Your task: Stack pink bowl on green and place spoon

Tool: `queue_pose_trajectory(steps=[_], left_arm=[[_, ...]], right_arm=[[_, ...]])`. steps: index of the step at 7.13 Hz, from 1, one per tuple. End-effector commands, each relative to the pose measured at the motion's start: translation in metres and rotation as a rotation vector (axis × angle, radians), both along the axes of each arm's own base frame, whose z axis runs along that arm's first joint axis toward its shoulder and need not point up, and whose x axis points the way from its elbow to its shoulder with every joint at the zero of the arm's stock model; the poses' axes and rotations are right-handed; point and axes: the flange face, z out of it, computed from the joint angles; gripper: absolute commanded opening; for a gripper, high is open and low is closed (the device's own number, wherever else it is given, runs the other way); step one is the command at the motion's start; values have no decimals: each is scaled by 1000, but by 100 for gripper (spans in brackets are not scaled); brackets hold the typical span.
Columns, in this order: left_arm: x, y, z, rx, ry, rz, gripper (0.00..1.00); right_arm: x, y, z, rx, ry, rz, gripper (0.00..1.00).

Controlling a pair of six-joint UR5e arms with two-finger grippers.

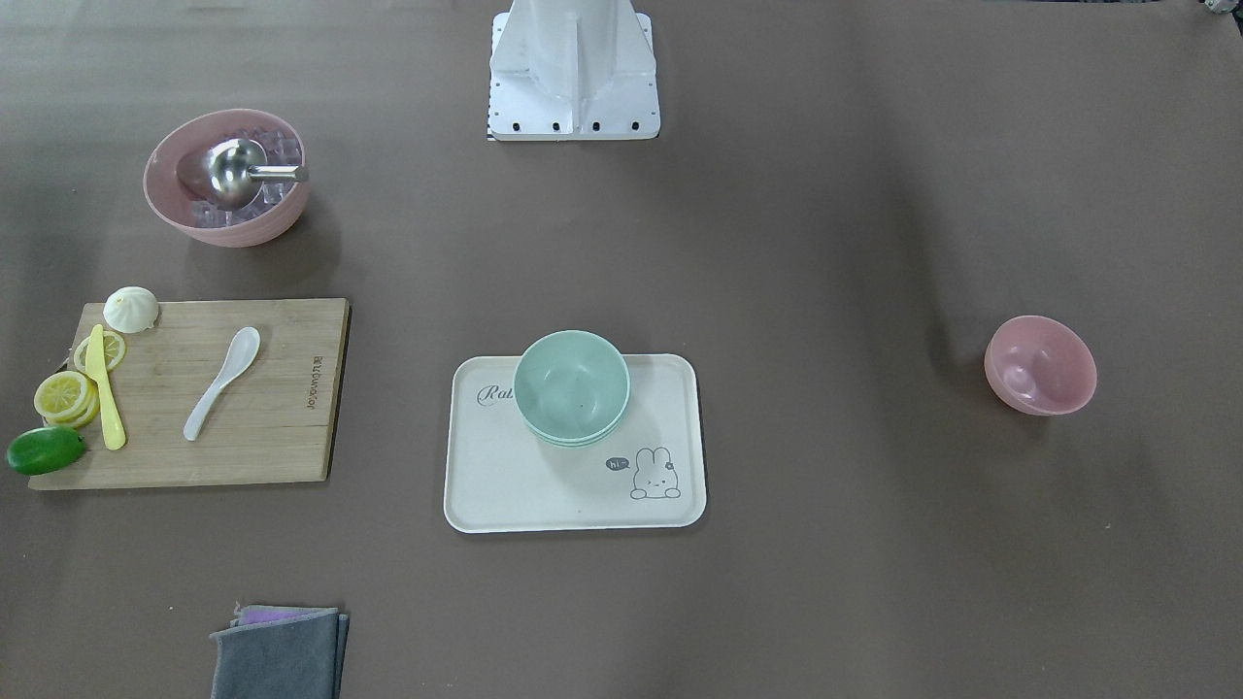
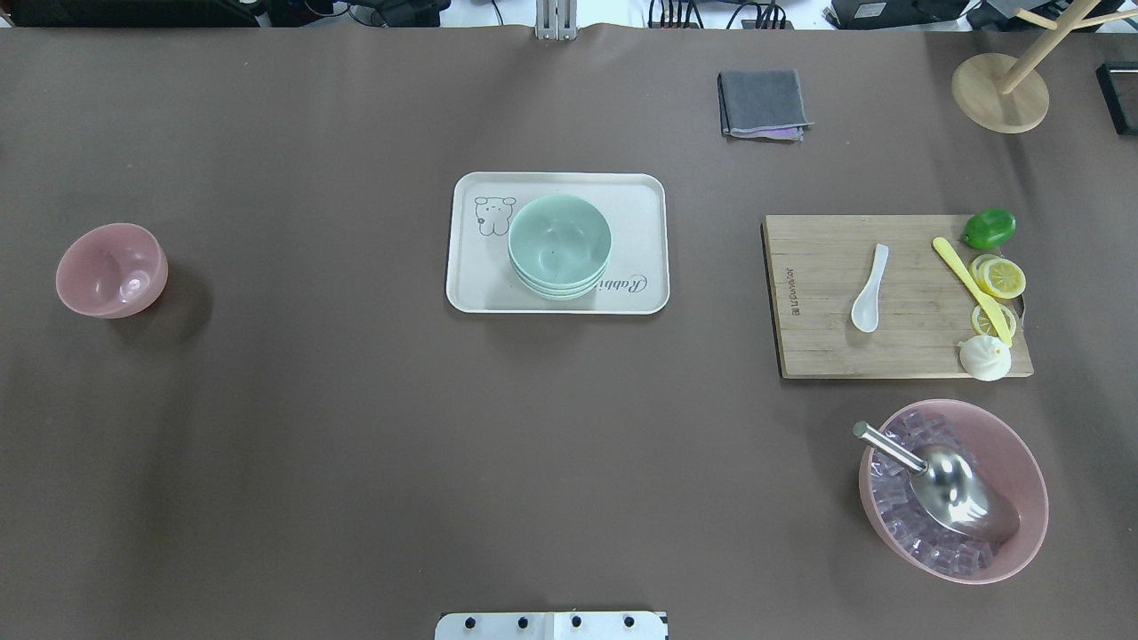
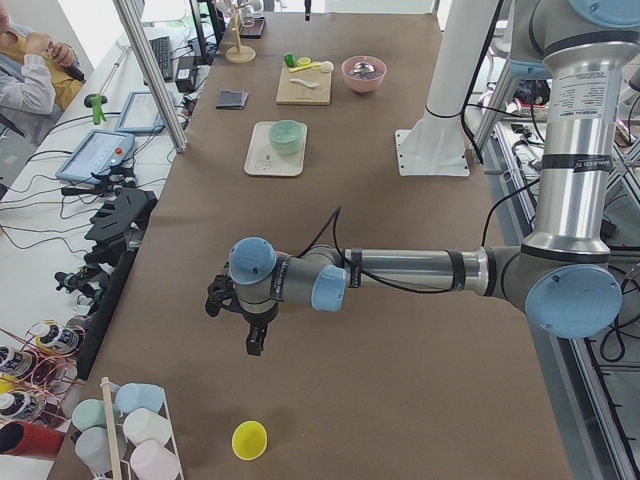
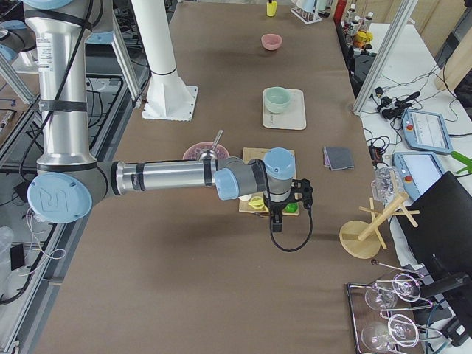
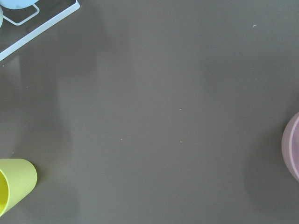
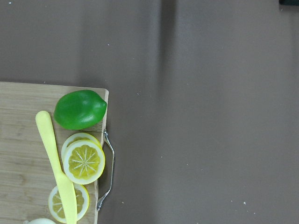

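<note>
The left gripper (image 3: 253,343) hangs over bare table at the robot's far left. It shows only in the side view, so whether its fingers are spread or pressed together cannot be told. Its wrist camera shows nothing held, only the rim of the pink bowl (image 5: 292,147), a yellow cup and the corner of a white rack at the edges of its view.

The right gripper (image 4: 275,223) hovers just beyond the outer end of the cutting board (image 2: 818,342), beside the lime (image 6: 80,109) and lemon slices (image 6: 83,161). Its state cannot be judged either.

Nothing of the task appears done. The pink bowl sits upright and empty on the table, well apart from the tray (image 2: 642,191), on the left arm's side. The green bowl (image 2: 559,242) rests on the tray, seemingly the top of a small nested stack, with nothing in it. The spoon (image 2: 870,300) lies flat on the cutting board, touched by neither arm.

Judging from this layout, all steps remain: lifting the pink bowl, seating it in the green bowl, then bringing the spoon over.
</note>
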Motion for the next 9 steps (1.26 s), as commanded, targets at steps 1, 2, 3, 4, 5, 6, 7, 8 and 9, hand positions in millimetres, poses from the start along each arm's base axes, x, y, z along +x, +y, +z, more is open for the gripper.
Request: queue_pose_trajectory(steps=[1, 2, 3, 4, 5, 6, 7, 8, 9], left_arm=[[1, -2, -13, 59, 13, -3, 98], [1, 4, -10, 63, 18, -16, 98], [2, 13, -8, 86, 46, -23, 98], [22, 6, -17, -11, 93, -81, 98], [65, 4, -21, -57, 83, -75, 98], [91, 5, -22, -65, 85, -54, 98], [122, 5, -39, -97, 97, -50, 98], [146, 6, -41, -101, 76, -29, 98], [156, 8, -40, -105, 74, -12, 97]], right_arm=[[-1, 5, 3, -2, 0, -5, 100], [-6, 4, -3, 16, -2, -19, 100], [-24, 5, -12, 31, -9, -53, 100], [-35, 6, -23, 87, -12, -71, 100], [-49, 5, -26, 96, -9, -94, 100], [-54, 2, -36, 127, -20, -101, 100], [-61, 3, -36, 130, -21, -114, 100], [-65, 0, -35, 128, -16, -120, 100], [-83, -4, -35, 137, 11, -144, 100]])
